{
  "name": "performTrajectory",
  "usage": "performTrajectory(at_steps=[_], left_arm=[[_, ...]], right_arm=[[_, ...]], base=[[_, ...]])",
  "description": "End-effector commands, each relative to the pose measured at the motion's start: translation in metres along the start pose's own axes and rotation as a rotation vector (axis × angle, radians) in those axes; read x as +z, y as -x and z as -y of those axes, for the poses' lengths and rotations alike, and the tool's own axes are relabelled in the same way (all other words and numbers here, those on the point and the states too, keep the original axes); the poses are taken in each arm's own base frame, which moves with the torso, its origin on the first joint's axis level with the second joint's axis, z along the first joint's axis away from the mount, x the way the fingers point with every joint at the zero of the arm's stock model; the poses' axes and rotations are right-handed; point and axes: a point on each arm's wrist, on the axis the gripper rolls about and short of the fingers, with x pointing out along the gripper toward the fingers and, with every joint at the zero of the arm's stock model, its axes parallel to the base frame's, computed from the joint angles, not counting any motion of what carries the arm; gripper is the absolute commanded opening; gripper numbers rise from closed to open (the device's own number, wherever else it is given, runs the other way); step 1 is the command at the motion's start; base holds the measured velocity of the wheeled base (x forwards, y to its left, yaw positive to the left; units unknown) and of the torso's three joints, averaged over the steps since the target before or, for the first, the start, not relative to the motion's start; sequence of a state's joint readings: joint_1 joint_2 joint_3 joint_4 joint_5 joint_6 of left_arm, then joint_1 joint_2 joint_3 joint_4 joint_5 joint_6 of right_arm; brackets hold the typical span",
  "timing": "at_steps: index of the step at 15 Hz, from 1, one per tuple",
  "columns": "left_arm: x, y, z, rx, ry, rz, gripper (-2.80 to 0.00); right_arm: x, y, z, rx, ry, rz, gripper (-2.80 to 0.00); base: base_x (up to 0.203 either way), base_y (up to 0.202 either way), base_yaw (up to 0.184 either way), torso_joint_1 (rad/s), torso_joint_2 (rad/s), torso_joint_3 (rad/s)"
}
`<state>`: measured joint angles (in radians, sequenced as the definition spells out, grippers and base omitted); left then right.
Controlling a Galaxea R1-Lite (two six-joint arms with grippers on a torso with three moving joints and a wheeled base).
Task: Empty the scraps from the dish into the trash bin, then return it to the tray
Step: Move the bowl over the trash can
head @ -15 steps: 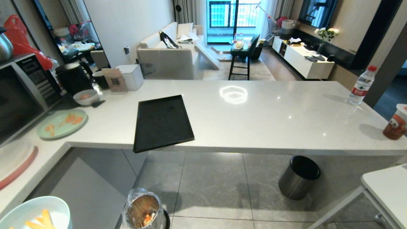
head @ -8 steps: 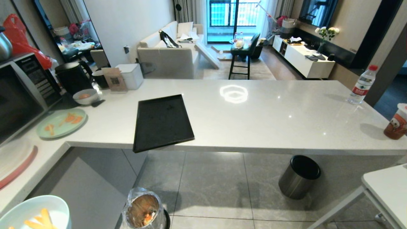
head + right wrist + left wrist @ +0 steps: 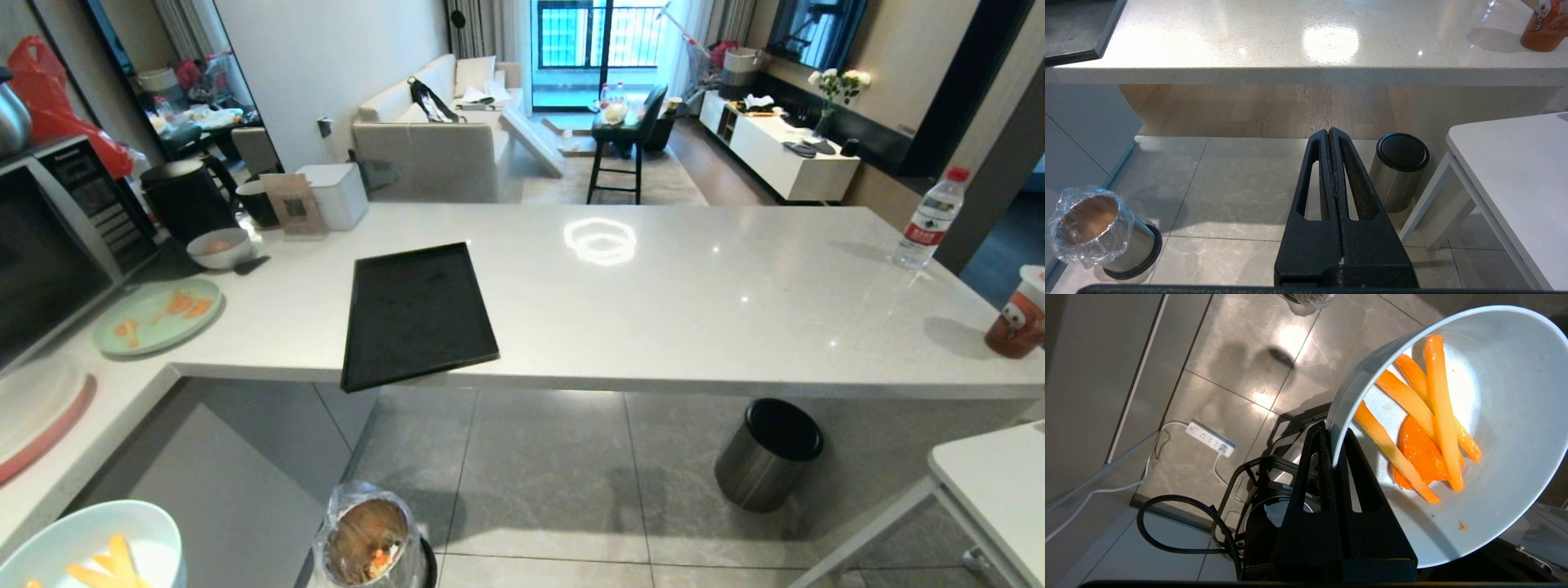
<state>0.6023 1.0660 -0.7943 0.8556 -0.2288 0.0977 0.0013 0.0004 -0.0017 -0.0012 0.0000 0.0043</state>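
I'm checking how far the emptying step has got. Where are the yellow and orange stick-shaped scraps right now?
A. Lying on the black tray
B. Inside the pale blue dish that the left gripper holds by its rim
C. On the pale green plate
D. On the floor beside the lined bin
B: the left wrist view shows the scraps lying inside the dish, with the left gripper shut on its rim; the tray on the counter is bare.

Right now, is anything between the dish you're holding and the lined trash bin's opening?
Nothing visible is. The left gripper is shut on the rim of the dish, the scraps inside it. The trash bin stands on the floor to the dish's right, its mouth uncovered, with bare floor between them. The right gripper hangs shut, well clear.
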Motion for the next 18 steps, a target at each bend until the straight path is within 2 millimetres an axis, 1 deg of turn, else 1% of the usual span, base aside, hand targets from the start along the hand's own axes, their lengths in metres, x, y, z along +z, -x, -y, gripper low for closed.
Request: performTrajectory(at_steps=[1, 5, 8, 10, 14, 18], left_arm=[[0.0, -0.001, 0.0, -0.003, 0.002, -0.014, -2.8], [-0.002, -0.003, 0.0, -0.006, 0.001, -0.024, -2.8], [-0.01, -0.006, 0.002, -0.014, -0.017, -0.039, -2.8], [-0.01, -0.006, 0.002, -0.017, -0.023, -0.041, -2.8], [-0.001, -0.011, 0.005, -0.03, -0.06, -0.069, -2.8], [0.009, -0.012, 0.023, -0.065, -0.104, -0.071, -2.8]], right_arm=[[0.0, 0.0, 0.0, 0.0, 0.0, 0.0, -2.8], [0.0, 0.0, 0.0, 0.0, 0.0, 0.001, -2.8], [0.0, 0.0, 0.0, 0.0, 0.0, 0.001, -2.8], [0.0, 0.0, 0.0, 0.0, 0.0, -0.001, -2.8], [0.0, 0.0, 0.0, 0.0, 0.0, -0.001, -2.8], [0.0, 0.0, 0.0, 0.0, 0.0, 0.001, -2.8]], base=[[0.0, 0.0, 0.0, 0.0, 0.0, 0.0], [0.0, 0.0, 0.0, 0.0, 0.0, 0.0], [0.0, 0.0, 0.0, 0.0, 0.0, 0.0], [0.0, 0.0, 0.0, 0.0, 0.0, 0.0], [0.0, 0.0, 0.0, 0.0, 0.0, 0.0], [0.0, 0.0, 0.0, 0.0, 0.0, 0.0]])
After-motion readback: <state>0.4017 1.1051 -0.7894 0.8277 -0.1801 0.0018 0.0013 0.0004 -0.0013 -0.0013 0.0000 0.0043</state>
